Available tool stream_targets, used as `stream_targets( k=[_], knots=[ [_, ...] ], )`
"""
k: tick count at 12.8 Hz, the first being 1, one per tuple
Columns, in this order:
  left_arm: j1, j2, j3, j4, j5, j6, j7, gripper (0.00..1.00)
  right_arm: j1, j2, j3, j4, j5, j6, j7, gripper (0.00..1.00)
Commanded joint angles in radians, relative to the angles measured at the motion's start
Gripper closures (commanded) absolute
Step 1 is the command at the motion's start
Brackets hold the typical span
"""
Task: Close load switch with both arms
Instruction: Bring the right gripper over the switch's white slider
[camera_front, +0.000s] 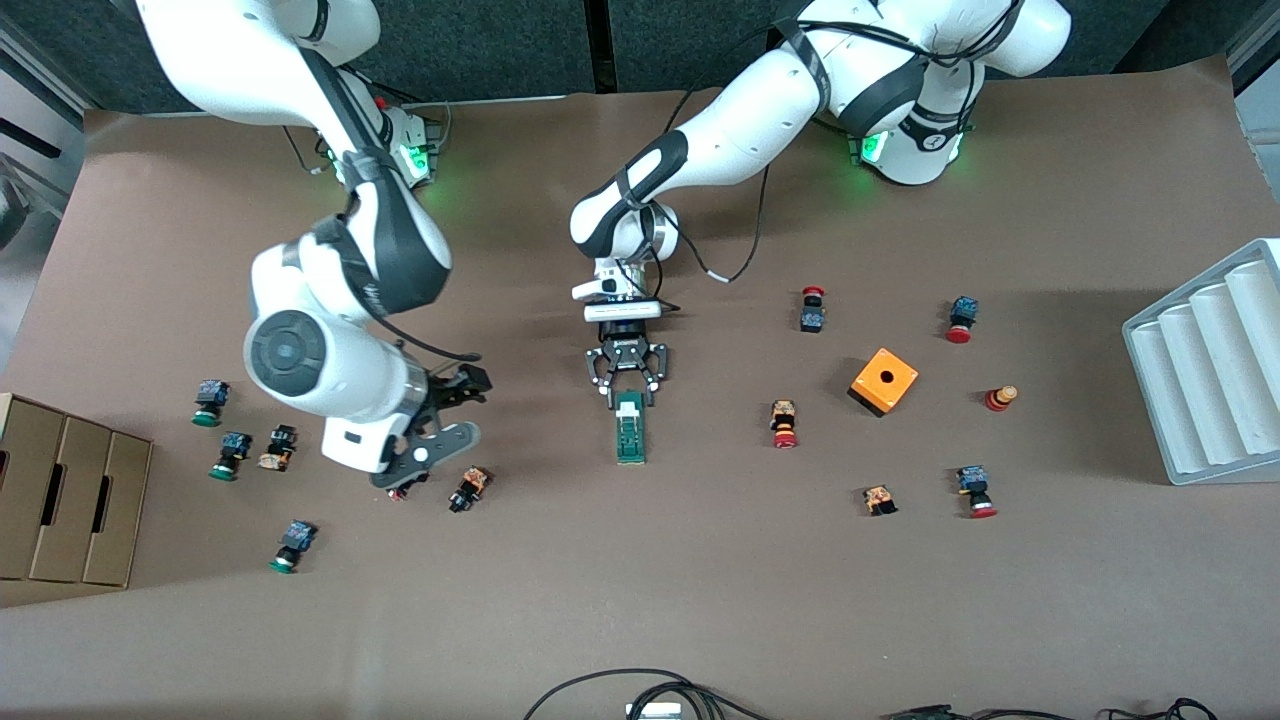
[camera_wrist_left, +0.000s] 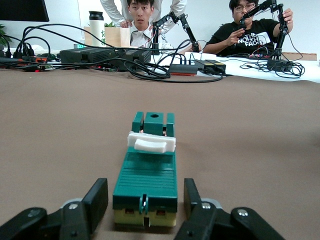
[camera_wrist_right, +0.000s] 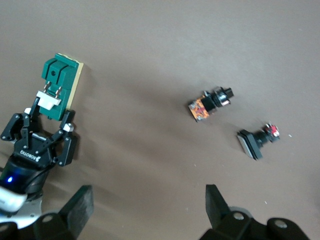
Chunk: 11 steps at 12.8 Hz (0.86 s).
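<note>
Centre of the brown table (camera_front: 700, 580): the load switch (camera_front: 630, 428), a narrow dark-green block lying flat, its length running toward the front camera. Its white sliding handle (camera_wrist_left: 151, 142) sits across the top, closer to the end nearest the robot bases.

Left gripper (camera_front: 627, 392): down at table level at the switch's end nearest the robot bases. Its fingers (camera_wrist_left: 96, 198) are partly open, one on each side of the block; in the left wrist view a thin gap appears to remain on either side, so whether they actually press the block cannot be told for certain.

Right gripper (camera_front: 437, 420): spread wide and holding nothing, hanging over the table toward the right arm's end, above a small black push button (camera_wrist_right: 256, 141) and an orange-bodied one (camera_wrist_right: 210, 104).

Also shown: an orange cube box (camera_front: 883, 380) with a hole in its top, toward the left arm's end; green-capped buttons (camera_front: 208, 402) and a cardboard box (camera_front: 70, 500) at the right arm's end; a grey ribbed tray (camera_front: 1205, 370) at the left arm's end.
</note>
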Motion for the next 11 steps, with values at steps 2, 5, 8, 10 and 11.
stream_targets(
  k=[2, 5, 8, 10, 11],
  knots=[
    [-0.015, 0.013, 0.011, 0.017, 0.017, -0.017, -0.013, 0.31, 0.026, 0.049, -0.008, 0.016, 0.02, 0.062, -0.183, 0.0],
    [-0.015, 0.011, 0.011, 0.014, 0.016, -0.017, -0.014, 0.31, 0.048, 0.084, -0.004, 0.016, 0.023, 0.134, -0.308, 0.0],
    [-0.017, 0.011, 0.011, 0.012, 0.016, -0.019, -0.014, 0.31, 0.086, 0.118, -0.005, 0.016, 0.022, 0.229, -0.375, 0.0],
    [-0.018, 0.011, 0.011, 0.01, 0.016, -0.019, -0.017, 0.32, 0.135, 0.156, -0.007, 0.016, 0.017, 0.296, -0.382, 0.0],
    [-0.018, 0.011, 0.011, 0.01, 0.016, -0.019, -0.017, 0.32, 0.161, 0.182, -0.008, 0.017, 0.01, 0.335, -0.382, 0.0]
  ],
)
